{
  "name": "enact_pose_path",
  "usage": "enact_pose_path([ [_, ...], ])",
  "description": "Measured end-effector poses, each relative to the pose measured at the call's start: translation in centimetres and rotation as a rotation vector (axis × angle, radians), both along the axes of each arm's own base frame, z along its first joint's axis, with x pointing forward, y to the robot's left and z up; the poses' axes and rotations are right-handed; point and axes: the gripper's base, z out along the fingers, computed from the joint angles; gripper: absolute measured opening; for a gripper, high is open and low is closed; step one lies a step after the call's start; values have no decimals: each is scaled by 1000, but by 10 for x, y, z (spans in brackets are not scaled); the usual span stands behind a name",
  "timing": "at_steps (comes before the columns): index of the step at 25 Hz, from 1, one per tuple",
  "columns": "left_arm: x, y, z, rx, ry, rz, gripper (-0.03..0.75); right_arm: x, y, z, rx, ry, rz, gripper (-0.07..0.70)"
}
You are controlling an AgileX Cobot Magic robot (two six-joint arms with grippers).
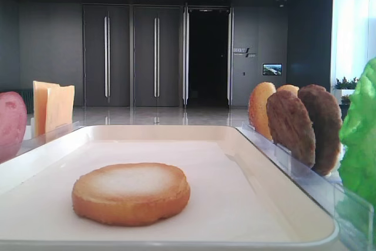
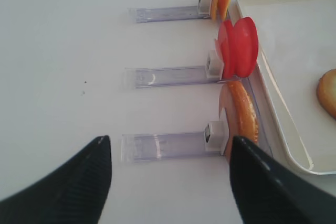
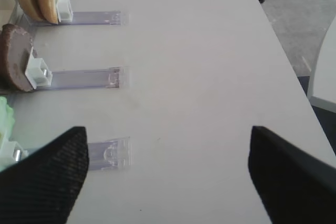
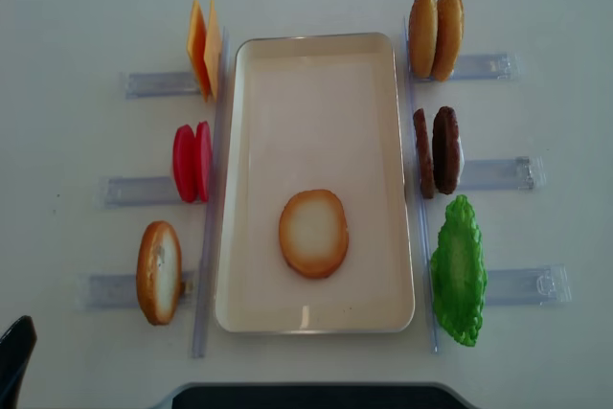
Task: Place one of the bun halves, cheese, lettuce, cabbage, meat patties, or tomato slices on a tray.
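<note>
A: Bun half [image 4: 313, 233] lies flat on the tray [image 4: 251, 122], free of both jaws. I'd call the placement done.

B: Jaws?

A: Left gripper [image 2: 170, 177] apart, empty, tray off to its right. Right gripper [image 3: 168, 174] apart too, over bare table [image 3: 199, 51].

B: Left over?

A: Nothing I can see.

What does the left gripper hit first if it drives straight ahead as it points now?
Probably nothing soon: between the open left gripper fingers lies bare table and a clear rack rail. The standing bun half sits just right of that line.
</note>
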Motion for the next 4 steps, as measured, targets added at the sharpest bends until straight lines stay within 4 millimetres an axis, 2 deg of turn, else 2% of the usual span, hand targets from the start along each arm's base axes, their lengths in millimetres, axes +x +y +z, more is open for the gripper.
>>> enact_pose_path([
  [4,0,0,0,0,0,0,534,0,0,0,0,0,0,587],
])
